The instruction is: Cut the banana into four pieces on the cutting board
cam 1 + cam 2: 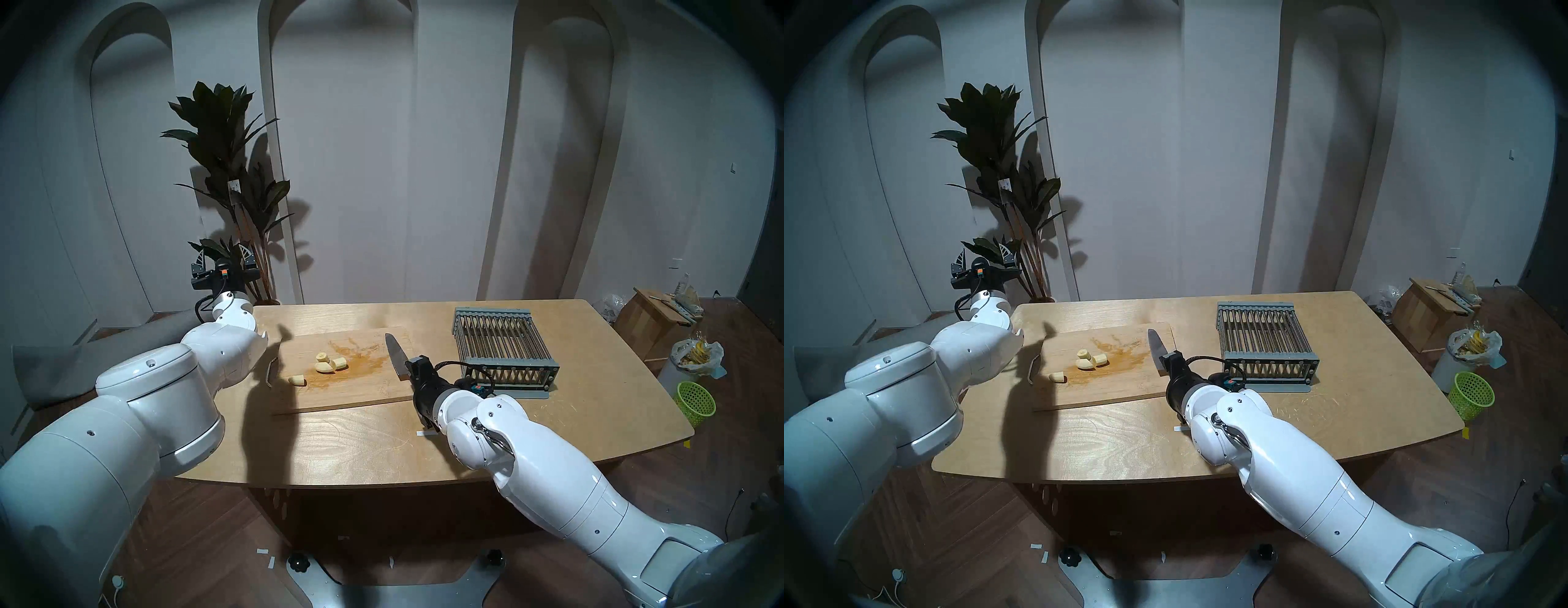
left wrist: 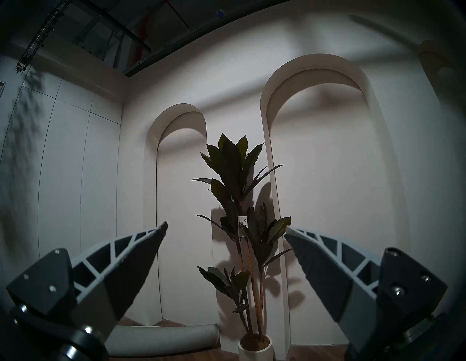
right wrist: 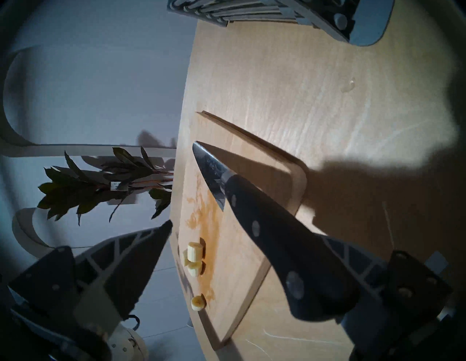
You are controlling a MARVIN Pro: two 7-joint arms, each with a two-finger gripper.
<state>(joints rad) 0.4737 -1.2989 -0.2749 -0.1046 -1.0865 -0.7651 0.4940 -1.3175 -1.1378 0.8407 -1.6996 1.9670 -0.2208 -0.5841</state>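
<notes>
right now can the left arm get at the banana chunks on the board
Probably yes, with a swing back. The left gripper is open and empty, raised beyond the table's far-left corner. Nothing covers the banana chunks on the cutting board; the knife is to their right.

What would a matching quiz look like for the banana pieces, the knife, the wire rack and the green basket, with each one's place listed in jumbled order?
Things:
1 banana pieces
2 knife
3 wire rack
4 green basket

Places:
A on the floor beside the table
B on the table, right of the cutting board
C on the board's stained middle
D at the board's right edge

Pairs: 1-C, 2-D, 3-B, 4-A
</notes>
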